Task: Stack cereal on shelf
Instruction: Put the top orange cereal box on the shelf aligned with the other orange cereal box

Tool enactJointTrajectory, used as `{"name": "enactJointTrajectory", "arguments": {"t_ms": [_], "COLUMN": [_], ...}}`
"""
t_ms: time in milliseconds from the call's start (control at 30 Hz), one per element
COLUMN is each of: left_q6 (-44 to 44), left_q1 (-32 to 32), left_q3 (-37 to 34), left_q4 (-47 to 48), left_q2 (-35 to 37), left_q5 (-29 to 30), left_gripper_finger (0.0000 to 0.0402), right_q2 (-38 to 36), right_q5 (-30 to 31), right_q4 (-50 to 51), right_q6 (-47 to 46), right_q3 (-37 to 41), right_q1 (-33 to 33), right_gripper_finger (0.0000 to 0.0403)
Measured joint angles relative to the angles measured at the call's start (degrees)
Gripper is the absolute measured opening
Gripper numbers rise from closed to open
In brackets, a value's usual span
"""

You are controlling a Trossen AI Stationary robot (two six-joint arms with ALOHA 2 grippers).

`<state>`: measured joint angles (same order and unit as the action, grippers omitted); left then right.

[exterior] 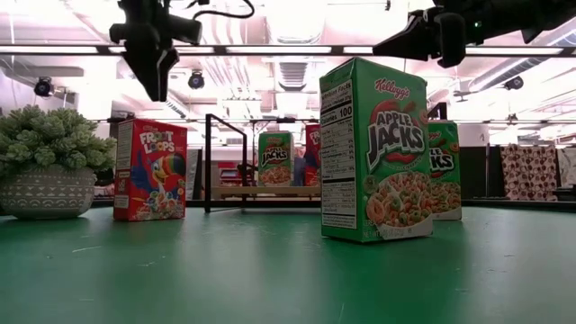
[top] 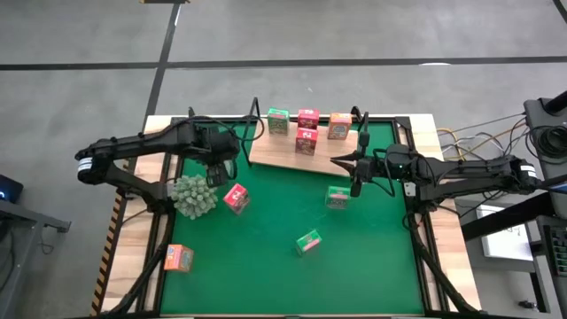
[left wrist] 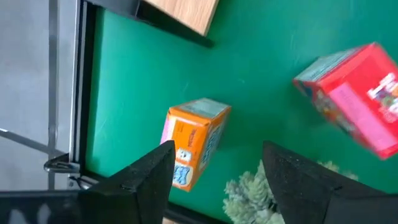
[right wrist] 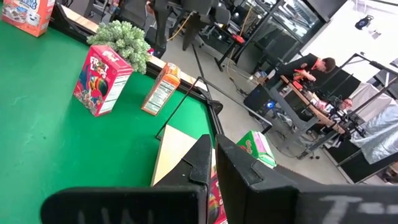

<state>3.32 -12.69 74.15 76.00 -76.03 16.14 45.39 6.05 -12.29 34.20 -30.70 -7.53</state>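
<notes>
Four cereal boxes stand on the shelf [top: 283,151]: a green one [top: 278,120], a pink-red one [top: 308,118] and an orange one [top: 339,126] along its far edge, and another pink-red box [top: 306,141] nearer the middle. Out on the green mat [top: 266,257] are two green boxes [top: 337,198] [top: 308,241], a pink-red box [top: 236,198] and an orange box [top: 179,258]; what looks like a further orange box [left wrist: 194,140] shows in the left wrist view. The left gripper [top: 215,170], fingers apart and empty, hangs beside the spiky plant [top: 194,195]. The right gripper [top: 341,160], fingers together, hovers at the shelf's near right corner.
</notes>
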Motion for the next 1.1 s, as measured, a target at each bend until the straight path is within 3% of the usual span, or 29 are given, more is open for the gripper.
{"name": "enactJointTrajectory", "arguments": {"t_ms": [233, 700, 1100], "left_q6": [6.10, 14.24, 16.57], "left_q1": [-3.23, -13.39, -16.83], "left_q3": [-0.42, -8.35, -11.92], "left_q4": [1.41, -4.65, -9.70], "left_q2": [0.00, -0.02, -0.02], "left_q5": [-2.15, -6.36, -7.92], "left_gripper_finger": [0.0251, 0.0251, 0.0251], "right_q2": [0.01, 0.01, 0.01], "right_q5": [-0.01, -0.01, 0.01], "right_q4": [-0.06, -0.20, -0.19], "right_q6": [-0.67, -1.14, -1.03], "right_q3": [0.00, 0.00, 0.00], "right_q1": [0.00, 0.00, 0.00], "right_gripper_finger": [0.0013, 0.0013, 0.0013]}}
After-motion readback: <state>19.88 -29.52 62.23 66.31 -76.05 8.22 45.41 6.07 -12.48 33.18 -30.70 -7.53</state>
